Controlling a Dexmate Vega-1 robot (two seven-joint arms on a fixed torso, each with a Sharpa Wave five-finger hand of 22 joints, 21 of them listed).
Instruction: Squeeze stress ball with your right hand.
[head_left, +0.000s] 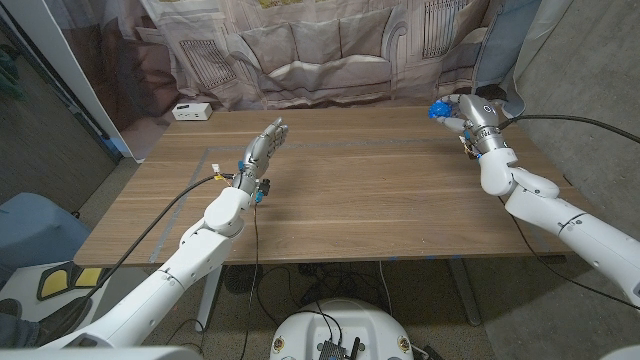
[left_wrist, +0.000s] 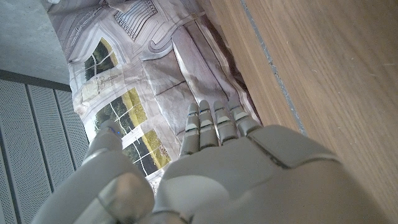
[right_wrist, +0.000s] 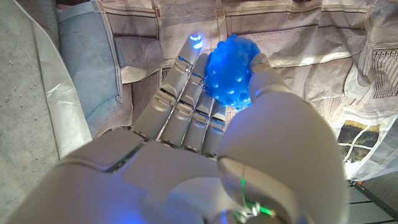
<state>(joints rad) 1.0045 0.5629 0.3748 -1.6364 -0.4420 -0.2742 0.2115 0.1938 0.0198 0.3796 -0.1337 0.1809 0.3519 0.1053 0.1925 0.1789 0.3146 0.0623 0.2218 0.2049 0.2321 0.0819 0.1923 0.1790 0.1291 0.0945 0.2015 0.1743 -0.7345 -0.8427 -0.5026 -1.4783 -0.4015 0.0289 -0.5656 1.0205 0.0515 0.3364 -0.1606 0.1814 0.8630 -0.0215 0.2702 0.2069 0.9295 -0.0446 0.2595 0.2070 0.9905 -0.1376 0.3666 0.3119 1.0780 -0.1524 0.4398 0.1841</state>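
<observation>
Blue stress ball held in the right hand over the tabletop's far right corner.

The knobbly blue stress ball (right_wrist: 230, 71) is gripped between thumb and fingers of the right hand (head_left: 466, 112). The left hand (head_left: 262, 150) is held empty, fingers straight and apart, near the tabletop's (head_left: 370, 190) left edge.

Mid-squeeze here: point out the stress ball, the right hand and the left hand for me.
stress ball (right_wrist: 229, 70): right wrist view, on its bumpy blue surface.
right hand (head_left: 462, 111): head view, on the hand's middle, holding the ball.
left hand (head_left: 262, 152): head view, on the middle of the hand, fingers extended.
</observation>
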